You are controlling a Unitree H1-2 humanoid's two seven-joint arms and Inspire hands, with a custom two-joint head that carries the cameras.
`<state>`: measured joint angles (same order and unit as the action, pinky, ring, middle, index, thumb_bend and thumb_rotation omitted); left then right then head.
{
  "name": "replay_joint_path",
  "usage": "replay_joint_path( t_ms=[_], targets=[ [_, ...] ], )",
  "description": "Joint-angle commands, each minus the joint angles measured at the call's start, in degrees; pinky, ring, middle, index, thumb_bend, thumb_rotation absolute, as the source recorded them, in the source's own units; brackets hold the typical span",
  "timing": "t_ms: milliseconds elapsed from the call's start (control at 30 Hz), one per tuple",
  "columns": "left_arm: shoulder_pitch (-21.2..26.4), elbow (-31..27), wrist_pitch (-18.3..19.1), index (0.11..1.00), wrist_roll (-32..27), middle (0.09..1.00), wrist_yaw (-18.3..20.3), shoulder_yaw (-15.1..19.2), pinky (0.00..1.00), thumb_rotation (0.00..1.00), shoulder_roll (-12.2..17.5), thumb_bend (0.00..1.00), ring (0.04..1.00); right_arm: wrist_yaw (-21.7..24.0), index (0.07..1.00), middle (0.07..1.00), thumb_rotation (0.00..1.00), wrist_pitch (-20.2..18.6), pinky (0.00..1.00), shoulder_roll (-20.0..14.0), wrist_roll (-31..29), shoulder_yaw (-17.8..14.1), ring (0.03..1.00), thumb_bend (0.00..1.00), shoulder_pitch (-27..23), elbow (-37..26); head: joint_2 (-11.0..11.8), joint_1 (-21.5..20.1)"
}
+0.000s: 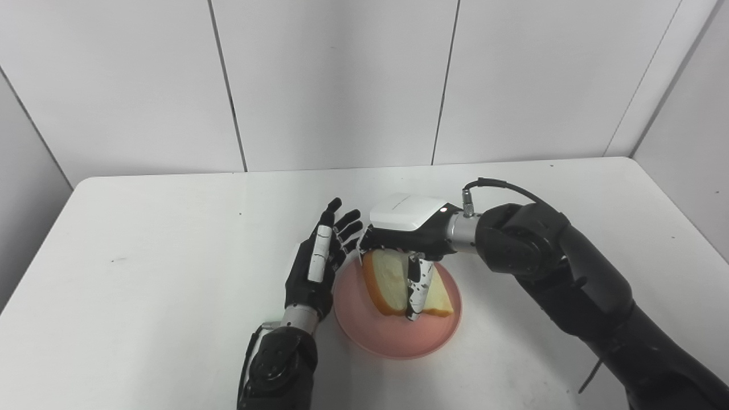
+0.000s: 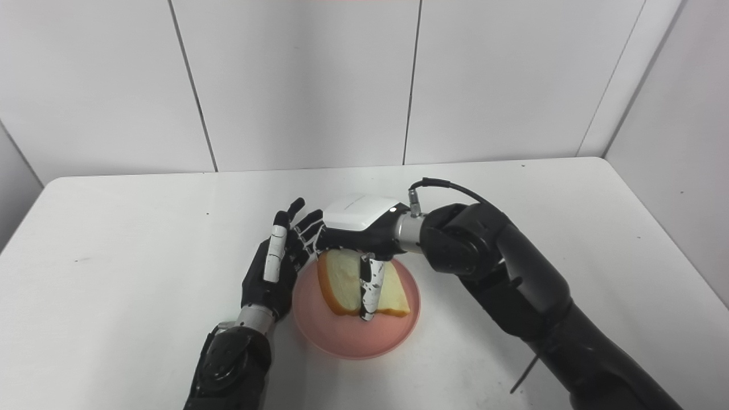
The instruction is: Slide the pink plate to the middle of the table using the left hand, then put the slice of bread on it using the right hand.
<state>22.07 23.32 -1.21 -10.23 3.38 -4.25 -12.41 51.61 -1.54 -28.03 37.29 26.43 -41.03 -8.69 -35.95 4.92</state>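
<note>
The pink plate [image 1: 393,336] is seen near the middle of the white table [image 1: 171,256], toward its front edge. The slice of bread [image 1: 390,282] is held tilted over the plate, its lower edge on or just above it, gripped from above by the right hand [image 1: 407,228]. The left hand [image 1: 319,262] is held just beside the plate's left rim, fingers spread, grasping nothing.

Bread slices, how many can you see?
1. The tan-crusted slice of white bread sits tilted over the round pink plate mid-table, gripped by the right hand. The open left hand waits beside the plate. Nothing suggests a second slice hidden.
</note>
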Motion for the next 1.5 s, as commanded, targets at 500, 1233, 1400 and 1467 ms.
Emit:
replay_joint_path(
  t_ms=[500, 1233, 1400, 1467],
  targets=[
    [-2.3, 1.3, 3.4, 0.875, -1.2, 0.798, -1.1, 0.5, 0.75, 0.82, -2.9, 0.89, 0.828, 1.8, 0.894, 0.891, 0.44, -1.3, 0.98, -1.3, 1.2, -0.9, 0.915, 1.00, -3.6, -1.5, -0.1, -0.4],
    [-2.4, 1.2, 3.9, 0.879, -1.3, 0.794, -1.4, 0.5, 0.75, 0.82, -2.7, 0.89, 0.832, 6.0, 0.881, 0.881, 0.44, -1.9, 0.99, -2.2, 1.0, -2.8, 0.909, 1.00, -5.0, -3.5, -0.1, -0.8],
    [-2.4, 1.3, 3.2, 0.870, -1.2, 0.790, -1.1, 0.4, 0.75, 0.82, -2.5, 0.89, 0.829, 2.1, 0.855, 0.855, 0.57, -1.4, 0.91, -2.1, -5.2, -8.1, 0.873, 1.00, -3.5, -3.1, -0.1, -0.8],
    [-2.3, 1.4, 2.8, 0.880, -1.0, 0.812, -1.3, 0.4, 0.75, 0.83, -2.4, 0.89, 0.837, -2.4, 0.846, 0.840, 0.78, -0.4, 0.79, -1.3, -8.2, -11.8, 0.848, 1.00, -1.1, -1.8, 0.0, -0.8]
  ],
)
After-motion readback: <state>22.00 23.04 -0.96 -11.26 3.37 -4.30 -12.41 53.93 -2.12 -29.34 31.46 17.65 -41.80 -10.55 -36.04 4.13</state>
